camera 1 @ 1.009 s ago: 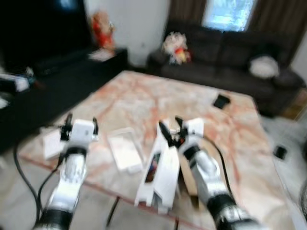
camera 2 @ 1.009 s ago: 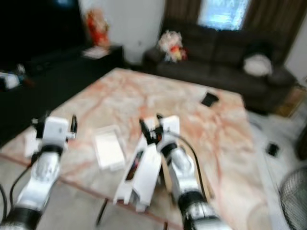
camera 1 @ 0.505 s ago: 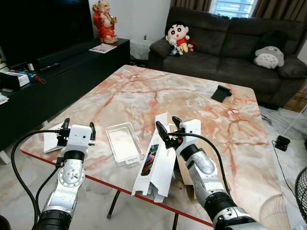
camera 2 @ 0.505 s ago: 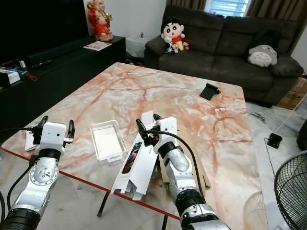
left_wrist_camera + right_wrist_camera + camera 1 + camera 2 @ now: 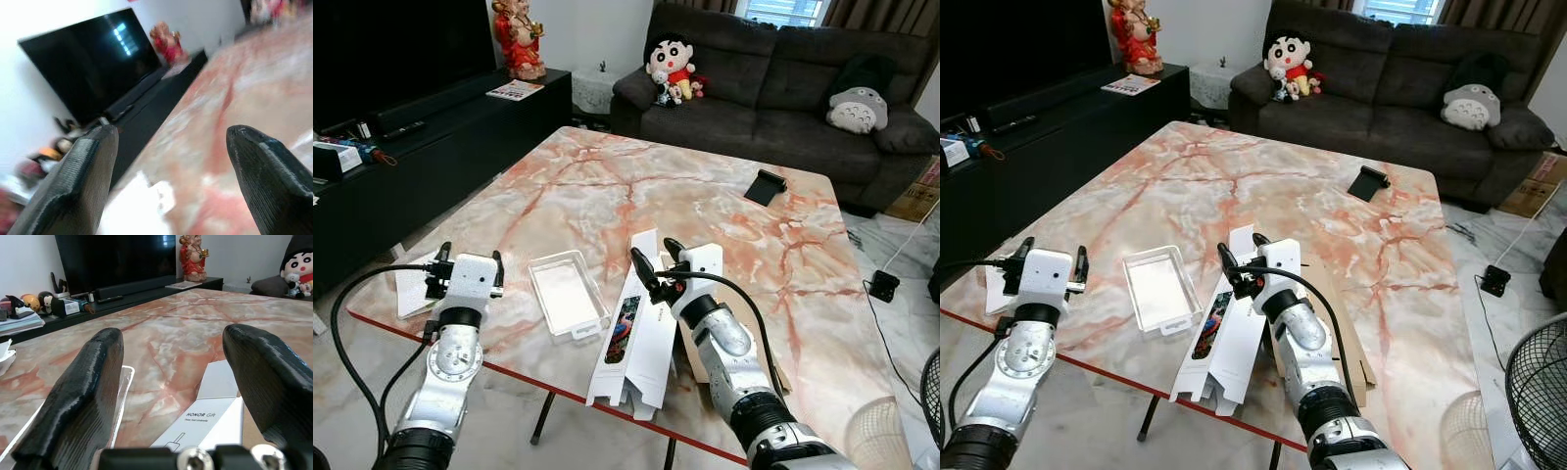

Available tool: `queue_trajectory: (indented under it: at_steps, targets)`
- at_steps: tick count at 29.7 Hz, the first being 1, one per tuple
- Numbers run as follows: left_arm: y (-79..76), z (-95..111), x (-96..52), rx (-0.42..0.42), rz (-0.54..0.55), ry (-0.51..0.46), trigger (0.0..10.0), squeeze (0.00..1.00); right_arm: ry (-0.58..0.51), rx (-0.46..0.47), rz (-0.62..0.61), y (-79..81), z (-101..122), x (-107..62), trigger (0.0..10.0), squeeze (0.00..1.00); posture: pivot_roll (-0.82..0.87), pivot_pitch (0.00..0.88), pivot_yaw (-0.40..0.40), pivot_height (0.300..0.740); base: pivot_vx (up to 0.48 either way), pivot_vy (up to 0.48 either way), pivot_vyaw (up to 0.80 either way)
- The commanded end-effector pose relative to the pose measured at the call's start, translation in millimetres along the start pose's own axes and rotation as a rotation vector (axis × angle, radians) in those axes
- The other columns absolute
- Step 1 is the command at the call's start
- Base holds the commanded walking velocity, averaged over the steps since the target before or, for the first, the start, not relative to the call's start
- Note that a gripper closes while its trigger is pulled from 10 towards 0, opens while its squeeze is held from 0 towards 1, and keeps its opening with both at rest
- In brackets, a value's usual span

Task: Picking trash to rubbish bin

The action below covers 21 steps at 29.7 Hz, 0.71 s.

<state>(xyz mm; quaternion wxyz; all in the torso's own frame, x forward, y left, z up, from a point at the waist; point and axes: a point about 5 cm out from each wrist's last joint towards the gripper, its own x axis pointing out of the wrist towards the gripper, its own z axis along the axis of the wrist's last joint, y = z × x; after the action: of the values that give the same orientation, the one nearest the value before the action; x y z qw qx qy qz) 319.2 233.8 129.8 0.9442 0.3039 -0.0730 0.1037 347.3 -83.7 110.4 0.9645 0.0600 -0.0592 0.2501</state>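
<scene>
Where the marble table [image 5: 705, 196] reaches its near edge in the left eye view, a long white carton [image 5: 636, 338] lies open-ended with its near end jutting over that edge. The right gripper [image 5: 658, 262] hovers above the carton's far end, fingers parted and grasping nothing. Brown cardboard [image 5: 690, 357] lies under the right forearm, just beside the carton. A clear plastic tray [image 5: 568, 294] sits on the table to the carton's left, apart from it. The left gripper [image 5: 468, 264] hangs over the table's near left corner, fingers likewise spread and empty, with a piece of white paper [image 5: 411, 292] beneath it at that corner. A small black object [image 5: 765, 186] rests near the far right edge.

In the right eye view the same layout holds; a dark sofa [image 5: 1400, 88] with plush toys stands beyond the table's far edge.

In the left wrist view, blurred, the two black fingers [image 5: 78, 186] stand wide apart over the marble, white paper [image 5: 137, 210] below them and a television [image 5: 93, 63] beyond.

In the right wrist view the spread fingers [image 5: 83, 396] frame the carton [image 5: 205, 416], printed "HONOR Gift", with the tray's rim [image 5: 122, 382] alongside.
</scene>
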Motion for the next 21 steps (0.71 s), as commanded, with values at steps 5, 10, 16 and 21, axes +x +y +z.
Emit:
queue_trajectory:
  at_steps: [5,10,16,21]
  targets:
    - [-0.1,-25.3,-1.9,0.186,-0.038,0.159,10.0,0.0,-0.004,-0.011,0.014,0.6,3.7,2.9,10.0,0.0,0.06,0.0,-0.075,0.74,0.0,0.0,0.0]
    - [-2.7,-35.5,-5.3,0.26,-0.098,0.211,10.0,0.0,-0.003,-0.01,0.017,1.5,3.0,2.7,10.0,0.0,0.06,0.0,-0.072,0.74,0.0,0.0,0.0]
    - [-2.3,-39.4,-4.4,0.296,-0.097,0.249,10.0,1.0,-0.001,-0.009,0.022,2.8,2.2,2.7,10.0,0.0,0.06,0.0,-0.071,0.74,0.0,0.0,0.0]
    - [-2.3,-43.8,-2.5,0.321,-0.124,0.281,10.0,0.0,-0.001,-0.008,0.024,3.6,1.9,2.8,10.0,0.0,0.06,0.0,-0.068,0.74,0.0,0.0,0.0]
